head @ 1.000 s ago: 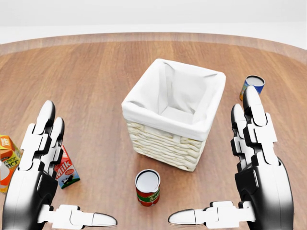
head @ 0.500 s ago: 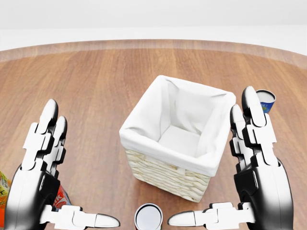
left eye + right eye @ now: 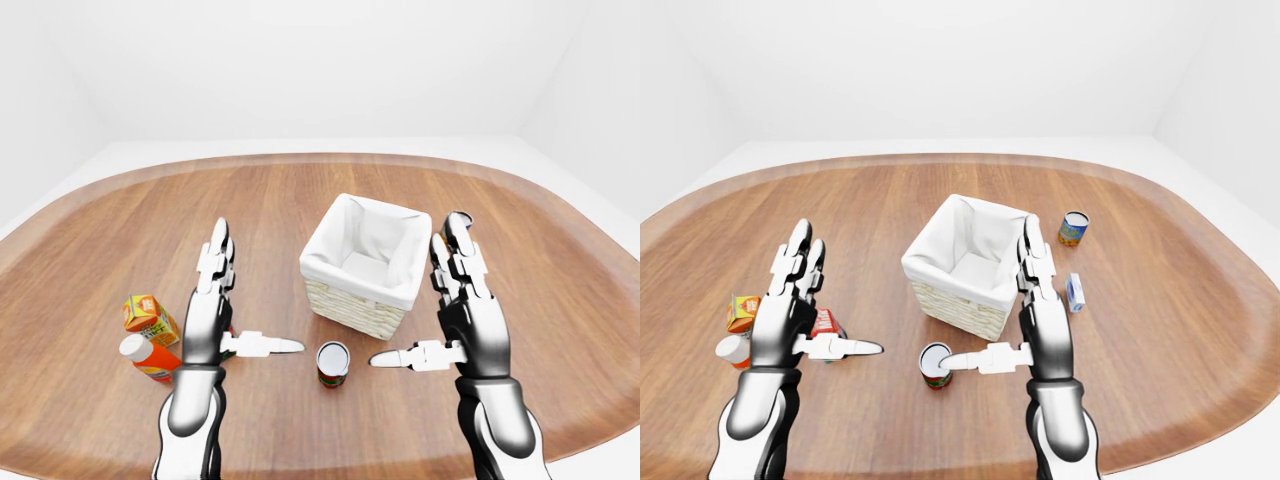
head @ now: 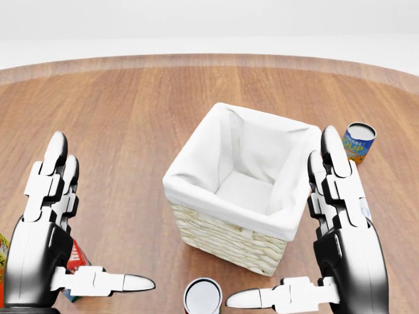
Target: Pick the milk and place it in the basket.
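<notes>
Both raised, fingers spread, nothing gripped: left hand (image 4: 46, 242) and right hand (image 4: 340, 242). Milk (image 3: 825, 323) on the wooden worktop (image 3: 250, 200), tucked just behind the left hand. Red can (image 3: 332, 362) between the thumbs. Beyond, cloth-lined basket (image 4: 239, 186), empty. Farther right, blue can (image 3: 1073, 228).
</notes>
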Motion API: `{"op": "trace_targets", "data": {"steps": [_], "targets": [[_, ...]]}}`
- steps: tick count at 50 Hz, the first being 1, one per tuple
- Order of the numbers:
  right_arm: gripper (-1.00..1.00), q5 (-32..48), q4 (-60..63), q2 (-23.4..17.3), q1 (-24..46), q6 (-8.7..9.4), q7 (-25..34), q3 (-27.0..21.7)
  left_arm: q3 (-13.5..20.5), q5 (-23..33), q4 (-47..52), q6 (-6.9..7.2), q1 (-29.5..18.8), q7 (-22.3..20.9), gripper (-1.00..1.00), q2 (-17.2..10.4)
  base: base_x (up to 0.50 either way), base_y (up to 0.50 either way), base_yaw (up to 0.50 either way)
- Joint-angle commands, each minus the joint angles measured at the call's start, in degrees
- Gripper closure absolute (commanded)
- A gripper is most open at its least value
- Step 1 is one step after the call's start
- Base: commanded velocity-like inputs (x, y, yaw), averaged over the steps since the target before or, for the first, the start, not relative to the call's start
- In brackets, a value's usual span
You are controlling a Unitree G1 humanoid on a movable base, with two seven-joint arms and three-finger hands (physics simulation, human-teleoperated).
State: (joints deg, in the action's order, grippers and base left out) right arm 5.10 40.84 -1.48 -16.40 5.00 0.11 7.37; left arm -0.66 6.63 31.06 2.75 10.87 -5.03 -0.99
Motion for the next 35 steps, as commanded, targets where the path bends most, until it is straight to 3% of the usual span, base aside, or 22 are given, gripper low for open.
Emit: {"op": "trace_targets", "data": {"steps": [1,7,11,13,16,18,21,26,31,32,35], "targets": [[-1.00,0.52,-0.19,0.03,-0.15,0.00,-0.25,0.73,6.02,4.40,-2.63,2.25,-6.31,0.05,-1.00,-2.26,0.00,0.00,0.00],[-1.00,0.38,-0.68,-0.11,0.47,0.00,-0.33,0.36,8.91,12.30,-0.25,2.05,-7.81,-2.19,-1.00,-3.48,0.00,0.00,0.00],[-1.00,0.25,-0.69,0.00,0.53,0.00,-0.17,0.14,9.33,14.09,0.78,2.25,-7.91,-6.95,-1.00,-4.03,0.00,0.00,0.00],[-1.00,0.08,-0.68,0.06,0.65,0.00,-0.07,-0.01,9.90,16.34,-0.46,2.25,-8.74,-6.26,-1.00,-4.01,0.00,0.00,0.00],[-1.00,0.37,-0.94,0.09,0.80,0.00,-0.11,-0.06,9.99,21.04,-2.75,0.44,-8.82,-5.99,-1.00,-4.87,0.00,0.00,0.00],[-1.00,0.76,-0.76,0.06,0.74,0.00,-0.19,-0.01,10.15,20.50,-2.32,-1.08,-7.71,-9.69,-1.00,-5.55,0.00,0.00,0.00],[-1.00,0.60,-0.41,0.17,0.86,0.00,-0.15,-0.09,11.95,21.27,-2.92,-2.97,-7.40,-11.17,-1.00,-5.67,0.00,0.00,0.00],[-1.00,1.18,-0.52,0.15,0.90,0.00,-0.44,-0.01,14.13,23.55,-3.43,-3.78,-7.32,-11.84,-1.00,-5.95,0.00,0.00,0.00],[-1.00,1.11,0.85,0.24,0.84,0.00,-0.34,-0.19,15.42,26.73,-4.32,-5.95,-6.10,-12.88,-1.00,-6.42,0.00,0.00,0.00],[-1.00,1.09,0.69,0.35,1.28,0.00,-0.45,-0.26,15.60,27.57,-4.56,-6.90,-5.32,-13.61,-1.00,-6.68,0.00,0.00,0.00],[-1.00,1.52,0.19,0.33,1.19,0.00,-0.74,0.29,16.39,29.06,-5.39,-7.75,-5.03,-14.89,-1.00,-6.60,0.00,0.00,0.00]]}}
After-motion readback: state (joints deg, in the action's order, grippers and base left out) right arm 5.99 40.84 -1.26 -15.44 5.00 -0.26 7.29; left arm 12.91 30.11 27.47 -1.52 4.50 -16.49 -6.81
